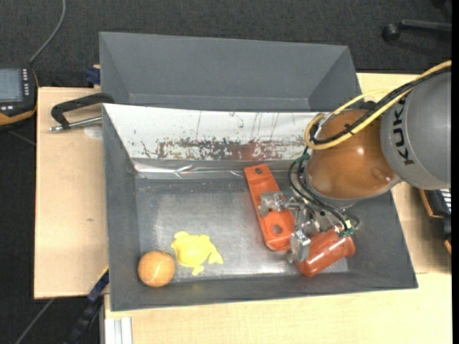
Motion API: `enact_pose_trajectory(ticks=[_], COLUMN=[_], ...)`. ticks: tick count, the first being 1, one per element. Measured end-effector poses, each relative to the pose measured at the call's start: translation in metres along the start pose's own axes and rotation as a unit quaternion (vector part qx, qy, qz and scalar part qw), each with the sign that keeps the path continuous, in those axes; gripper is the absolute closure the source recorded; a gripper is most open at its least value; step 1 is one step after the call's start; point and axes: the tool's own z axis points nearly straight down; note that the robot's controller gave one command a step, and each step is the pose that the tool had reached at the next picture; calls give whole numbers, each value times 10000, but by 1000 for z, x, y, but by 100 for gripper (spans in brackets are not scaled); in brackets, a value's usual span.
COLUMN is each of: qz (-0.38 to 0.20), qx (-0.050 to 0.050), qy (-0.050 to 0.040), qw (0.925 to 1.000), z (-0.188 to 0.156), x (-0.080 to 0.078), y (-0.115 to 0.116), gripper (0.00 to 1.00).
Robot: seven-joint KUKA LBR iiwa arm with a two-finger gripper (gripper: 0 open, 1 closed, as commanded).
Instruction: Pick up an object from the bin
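Orange plastic bar (264,206) and the red cylinder (326,253) just right of it are flanking the gripper (288,226), whose opening I cannot tell. Judging the grasp as pending: next is calling for closing squarely on one.

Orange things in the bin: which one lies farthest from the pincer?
The round orange ball in the view's lower left corner, beside the yellow lump. The long orange block and the reddish cylinder both lie right by the pincer.

Bright glare whitens the bin's far wall (201,126).
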Motion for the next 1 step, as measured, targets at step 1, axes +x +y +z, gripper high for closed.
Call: enact_pose_trajectory(ticks=[1], qz=[1696], qx=[-28], qy=[67], qw=[9855], z=[21], x=[-2], y=[-10], gripper=[100])
